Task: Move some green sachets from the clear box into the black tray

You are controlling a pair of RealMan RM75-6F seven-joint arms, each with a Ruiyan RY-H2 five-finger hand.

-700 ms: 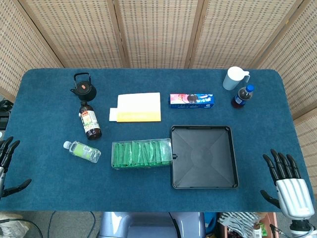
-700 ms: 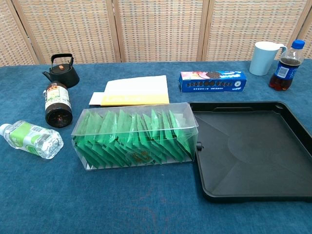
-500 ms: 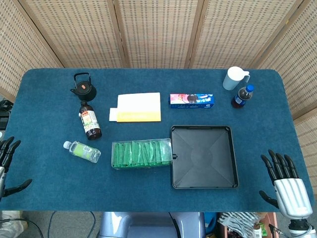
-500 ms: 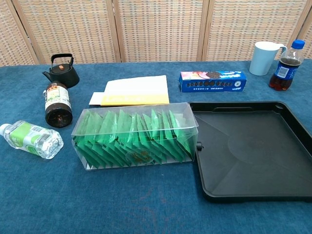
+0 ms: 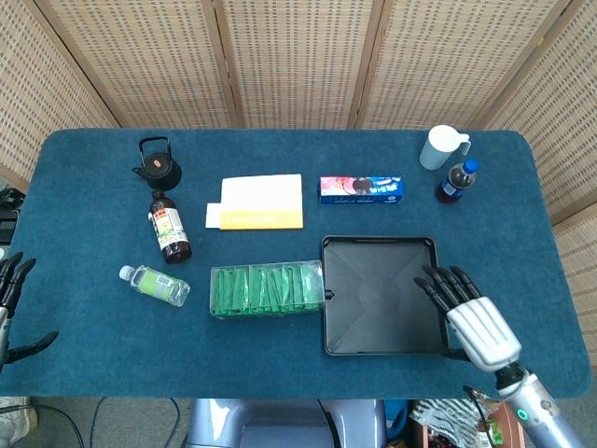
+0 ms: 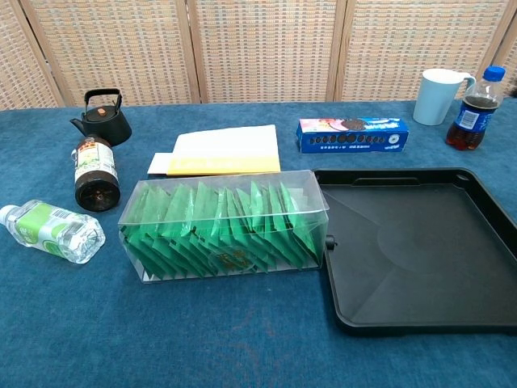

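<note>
Right hand (image 5: 469, 315), fingers spread and empty, hovers over the black plastic tray's (image 5: 336, 343) near-right corner, while the thin green foil sachets (image 5: 261, 287), which I judge light, floppy and best pinched by their upper edges, stand packed in the clear plastic box (image 5: 315, 270) to its left.

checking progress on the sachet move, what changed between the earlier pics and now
The right robot hand has moved in from the table's right edge and now shows over the black tray's right side in the head view, fingers spread, holding nothing. The left robot hand stays open at the left edge. The clear box of green sachets and everything else on the table has not moved.
</note>
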